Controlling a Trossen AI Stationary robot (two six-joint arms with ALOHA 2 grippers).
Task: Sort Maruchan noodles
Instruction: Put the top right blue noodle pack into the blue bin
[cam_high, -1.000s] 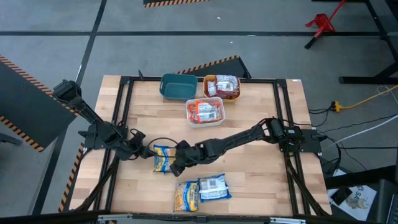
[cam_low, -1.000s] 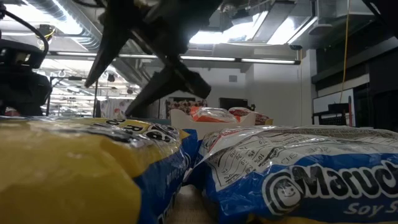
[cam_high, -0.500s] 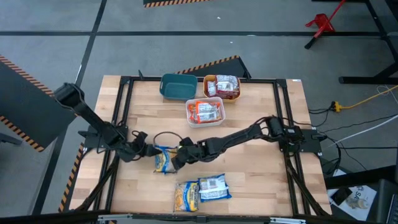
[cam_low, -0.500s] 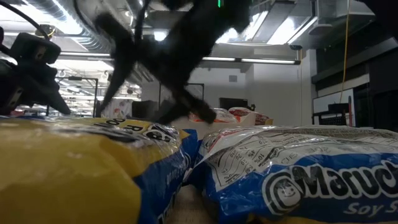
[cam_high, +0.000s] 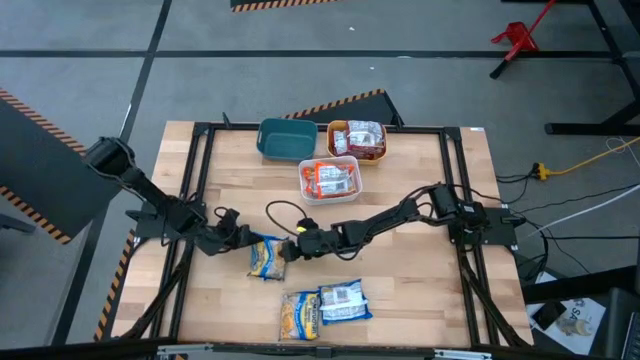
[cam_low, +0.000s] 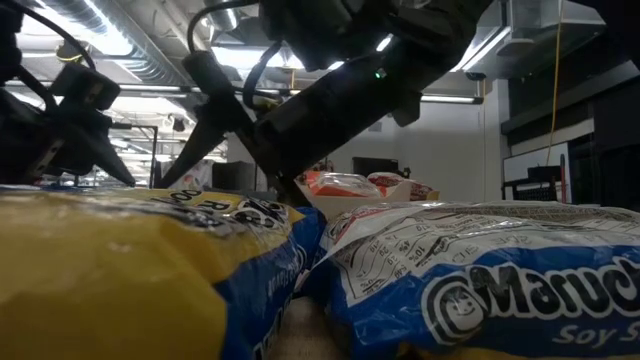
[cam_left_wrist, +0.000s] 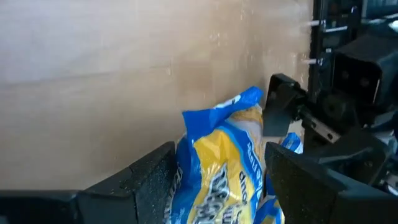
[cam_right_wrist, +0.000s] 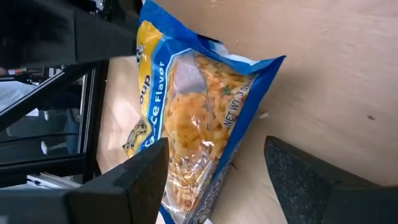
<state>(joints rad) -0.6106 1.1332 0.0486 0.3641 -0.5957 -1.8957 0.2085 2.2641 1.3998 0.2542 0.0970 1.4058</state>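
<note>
Both grippers meet over one blue-and-yellow packet (cam_high: 266, 257) in the middle of the wooden table (cam_high: 420, 270). The left gripper (cam_high: 246, 238) sits low at the packet's left upper corner; its wrist view shows the two dark fingers (cam_left_wrist: 140, 180) spread apart with the packet's crimped blue end standing between them, though whether the pads touch the plastic cannot be told. The right gripper (cam_high: 293, 243) hangs just beside the packet's right upper edge, fingers (cam_right_wrist: 143, 171) wide apart and holding nothing; in its wrist view the packet (cam_right_wrist: 186, 118) lies flat on the wood just ahead of the fingertips, printed side up.

Well clear of both grippers, toward the table's front edge, lie two more packets touching side by side: a yellow one (cam_high: 299, 315) and a blue one (cam_high: 344, 301), both filling the low view's foreground. Beyond the grippers on the far side stand three bins: a teal bin (cam_high: 286, 140), an orange bin (cam_high: 336, 132) with maroon-white packets (cam_high: 364, 138), and nearer, a white bin (cam_high: 304, 192) with orange-red packets (cam_high: 331, 178)
</note>
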